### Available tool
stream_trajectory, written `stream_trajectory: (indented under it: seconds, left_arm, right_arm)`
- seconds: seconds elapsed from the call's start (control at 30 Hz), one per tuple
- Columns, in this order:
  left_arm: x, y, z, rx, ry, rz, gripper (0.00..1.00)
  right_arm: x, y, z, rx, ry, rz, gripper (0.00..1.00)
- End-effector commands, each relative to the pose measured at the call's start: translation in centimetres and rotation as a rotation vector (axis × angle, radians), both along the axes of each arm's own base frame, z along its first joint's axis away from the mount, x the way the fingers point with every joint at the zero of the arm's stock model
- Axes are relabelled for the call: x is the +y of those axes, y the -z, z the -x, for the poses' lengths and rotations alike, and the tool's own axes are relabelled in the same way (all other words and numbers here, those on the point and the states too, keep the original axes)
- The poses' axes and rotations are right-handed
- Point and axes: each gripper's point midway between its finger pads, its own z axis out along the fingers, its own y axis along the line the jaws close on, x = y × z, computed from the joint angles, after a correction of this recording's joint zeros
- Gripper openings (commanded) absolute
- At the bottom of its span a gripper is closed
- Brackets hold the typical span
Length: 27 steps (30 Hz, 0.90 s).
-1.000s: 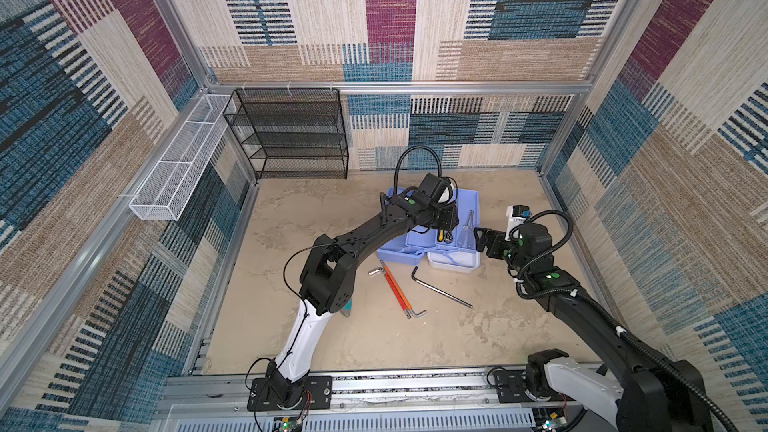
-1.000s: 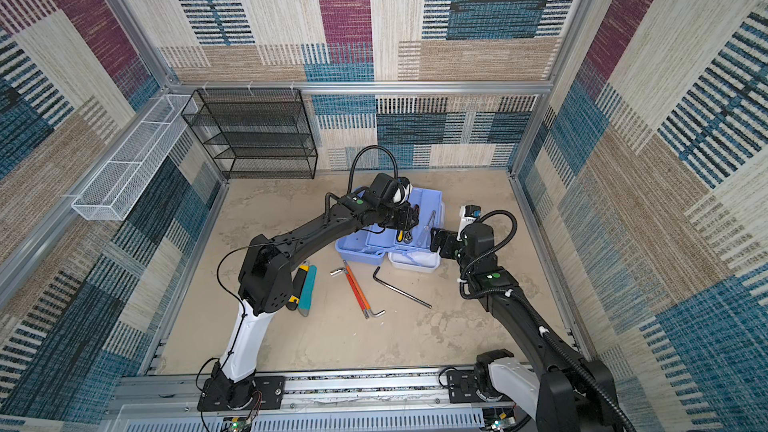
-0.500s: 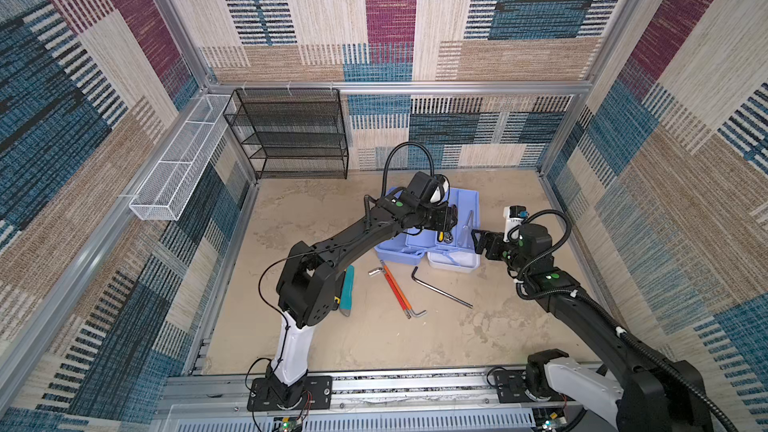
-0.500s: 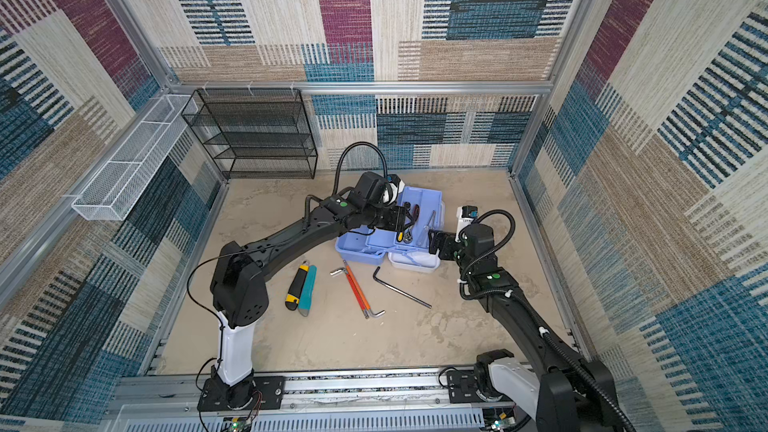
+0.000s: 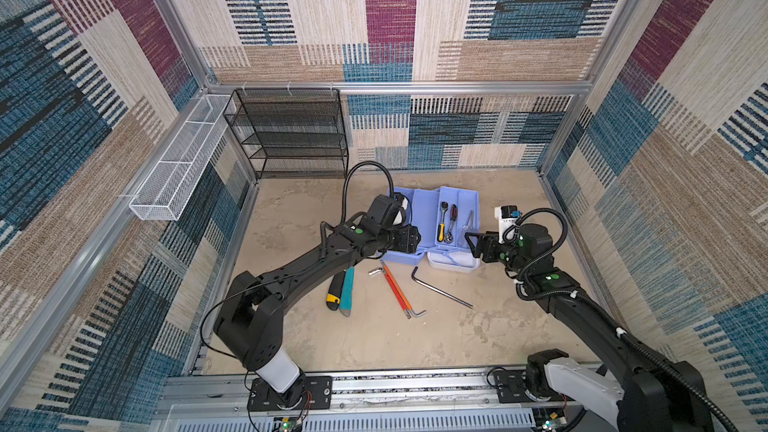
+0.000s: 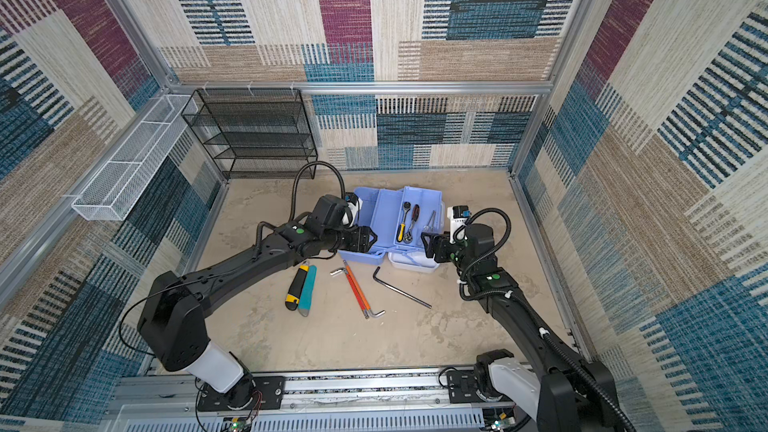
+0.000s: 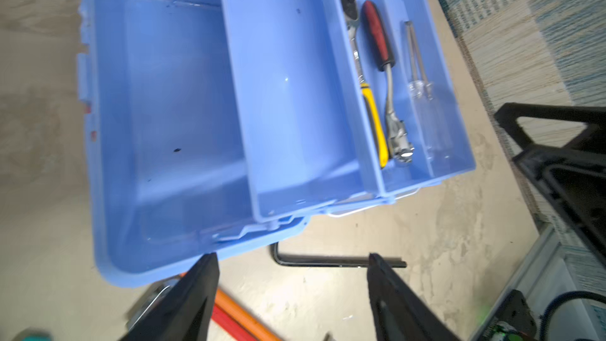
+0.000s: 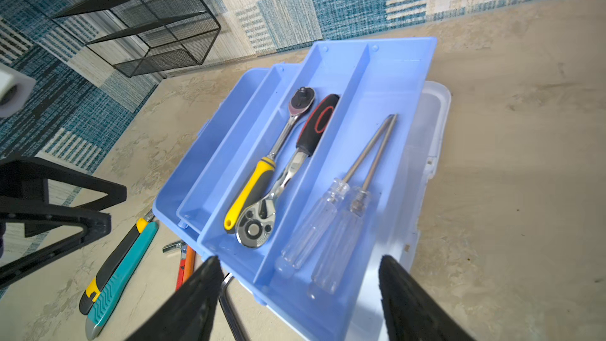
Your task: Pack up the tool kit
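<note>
The tool kit (image 5: 405,201) lies open in both top views, with its light blue base on the left, fold-out trays (image 6: 417,201) to the right and the white lid (image 5: 453,264) under them. One tray holds two ratchets (image 8: 255,188) and two clear screwdrivers (image 8: 328,224). My left gripper (image 5: 409,241) (image 7: 291,257) is open and empty at the base's near corner, above the floor. My right gripper (image 5: 473,245) (image 8: 300,260) is open at the tray's near end, gripping nothing.
On the floor in front of the kit lie two utility knives (image 5: 340,290), orange and red hex keys (image 5: 395,288) and a long black hex key (image 5: 440,292) (image 7: 328,261). A black mesh rack (image 5: 291,135) and white basket (image 5: 178,164) stand at the back left.
My left gripper has drawn back from over the tray to the base's near corner and opened wider. The right gripper's jaws have narrowed a little; that arm has barely moved.
</note>
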Motion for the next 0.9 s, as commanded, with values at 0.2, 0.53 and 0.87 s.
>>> stream_trajectory:
  seconds: [0.2,0.53,0.87]
  left_arm:
    - [6.7,2.0,0.9,-0.038,-0.162,-0.085,0.9]
    - [12.8,6.0,3.6,0.026,-0.28,-0.174,0.91]
    - [13.8,11.3,5.5,0.168,-0.271,-0.268,0.75]
  right_arm:
    - [4.7,-0.2,0.6,-0.014,-0.083,0.065,0.7]
    - [7.8,1.1,0.8,0.024,-0.085,0.082,0.68]
    - [7.9,1.4,0.7,0.032,-0.08,0.078,0.7]
